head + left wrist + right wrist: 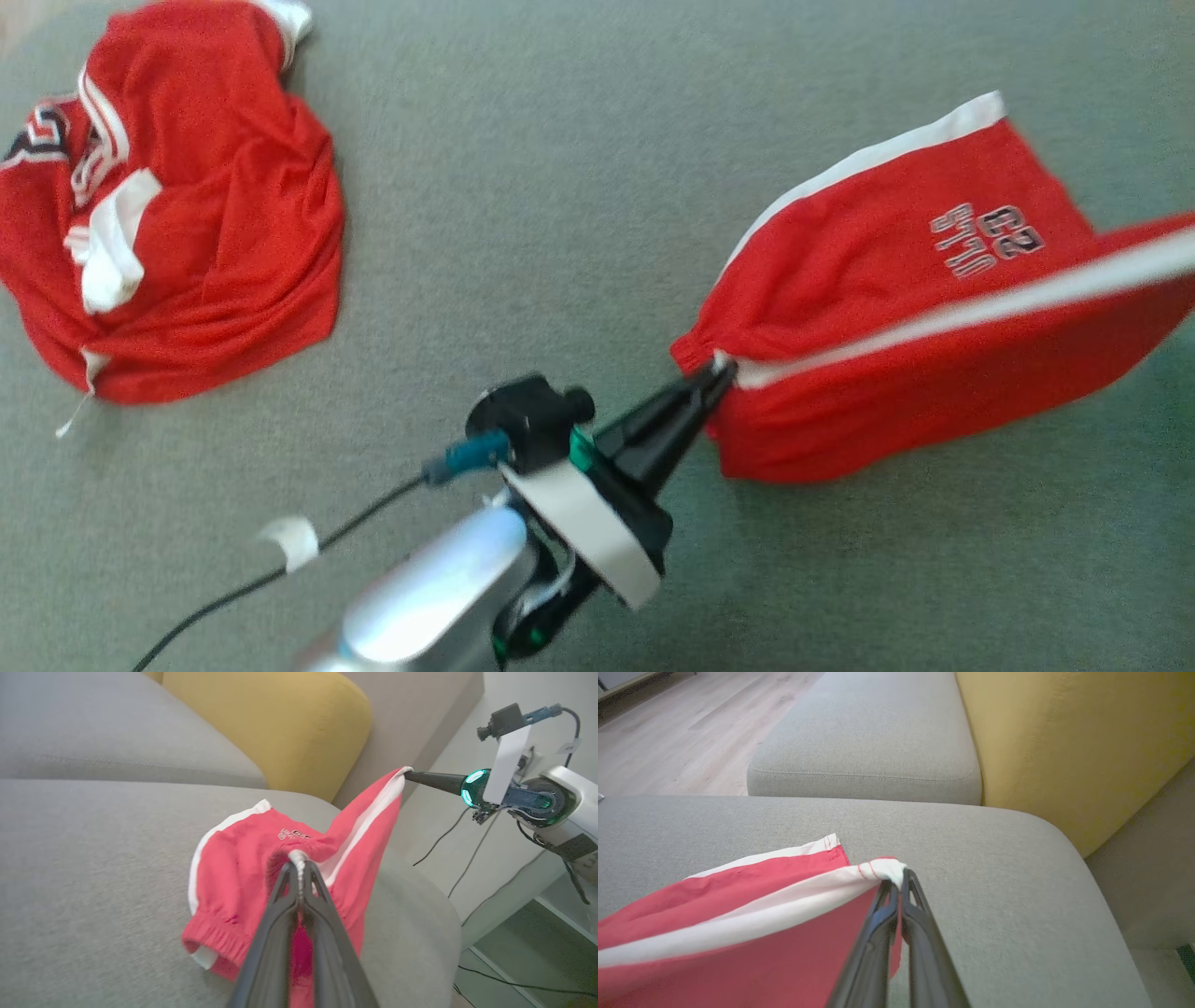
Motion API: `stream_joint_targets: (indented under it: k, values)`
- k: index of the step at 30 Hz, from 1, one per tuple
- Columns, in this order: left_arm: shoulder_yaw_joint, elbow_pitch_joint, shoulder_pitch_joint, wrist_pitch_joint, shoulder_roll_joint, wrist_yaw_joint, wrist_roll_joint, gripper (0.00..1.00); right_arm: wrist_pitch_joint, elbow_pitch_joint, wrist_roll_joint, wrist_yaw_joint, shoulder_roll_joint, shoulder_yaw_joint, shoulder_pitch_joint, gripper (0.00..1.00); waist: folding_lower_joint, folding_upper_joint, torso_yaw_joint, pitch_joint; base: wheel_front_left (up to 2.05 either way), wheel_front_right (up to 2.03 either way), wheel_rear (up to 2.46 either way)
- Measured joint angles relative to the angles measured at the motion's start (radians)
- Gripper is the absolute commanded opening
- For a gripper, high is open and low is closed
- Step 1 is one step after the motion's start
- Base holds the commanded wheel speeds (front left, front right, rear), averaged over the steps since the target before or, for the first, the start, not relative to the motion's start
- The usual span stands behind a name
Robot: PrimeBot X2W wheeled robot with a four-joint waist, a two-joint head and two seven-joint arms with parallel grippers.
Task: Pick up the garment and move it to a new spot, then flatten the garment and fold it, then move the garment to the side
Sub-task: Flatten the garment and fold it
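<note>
The left gripper [721, 371] has its fingers pressed together on the white-trimmed end of the waistband of the red shorts [887, 308], pinching it just above the grey sofa cushion [560, 187]. The right gripper [901, 881] is likewise clamped, on a white-striped hem corner of one leg, and the left wrist view shows that corner raised higher. Between the two grips the shorts hang stretched, and the leg with printed lettering rests partly on the cushion. Well apart, at the upper left of the head view, a crumpled red jersey [187, 215] lies on the same cushion. A yellow back cushion [280, 728] stands behind.
</note>
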Motion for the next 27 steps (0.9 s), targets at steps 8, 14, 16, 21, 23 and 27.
stream_joint_targets:
  k: [8, 14, 16, 21, 23, 27]
  values:
    - [0.001, 0.139, -0.086, 0.001, -0.039, 0.000, -0.108, 0.00, 0.008, 0.205, -0.008, 0.000, -0.024, 0.192, -0.266, 0.00, 0.0000, 0.0000, 0.047, 0.087, 0.00, 0.00, 0.00]
    - [0.003, 0.208, -0.121, -0.020, -0.064, 0.000, -0.119, 0.00, -0.003, 0.352, -0.028, 0.000, -0.031, 0.314, -0.418, 0.00, -0.0001, 0.0000, 0.078, 0.129, 0.00, 0.00, 0.00]
    - [0.005, 0.231, -0.132, -0.037, -0.078, 0.000, -0.119, 0.00, -0.004, 0.392, -0.030, 0.000, -0.033, 0.346, -0.471, 0.00, -0.0001, 0.0000, 0.090, 0.143, 0.00, 0.00, 0.00]
    - [0.013, 0.278, -0.165, -0.082, -0.105, 0.002, -0.116, 0.00, -0.013, 0.477, -0.037, 0.000, -0.038, 0.402, -0.566, 0.00, -0.0001, 0.0000, 0.119, 0.177, 0.00, 0.00, 0.00]
    - [0.015, 0.294, -0.177, -0.100, -0.114, 0.006, -0.110, 0.12, -0.034, 0.511, -0.037, 0.000, -0.037, 0.412, -0.586, 0.56, 0.0000, 0.0000, 0.128, 0.187, 0.00, 0.00, 0.00]
    - [0.018, 0.320, -0.185, -0.123, -0.129, 0.006, -0.110, 1.00, -0.068, 0.556, -0.001, 0.000, -0.031, 0.417, -0.599, 1.00, -0.0001, 0.0000, 0.136, 0.193, 0.00, 0.00, 0.00]
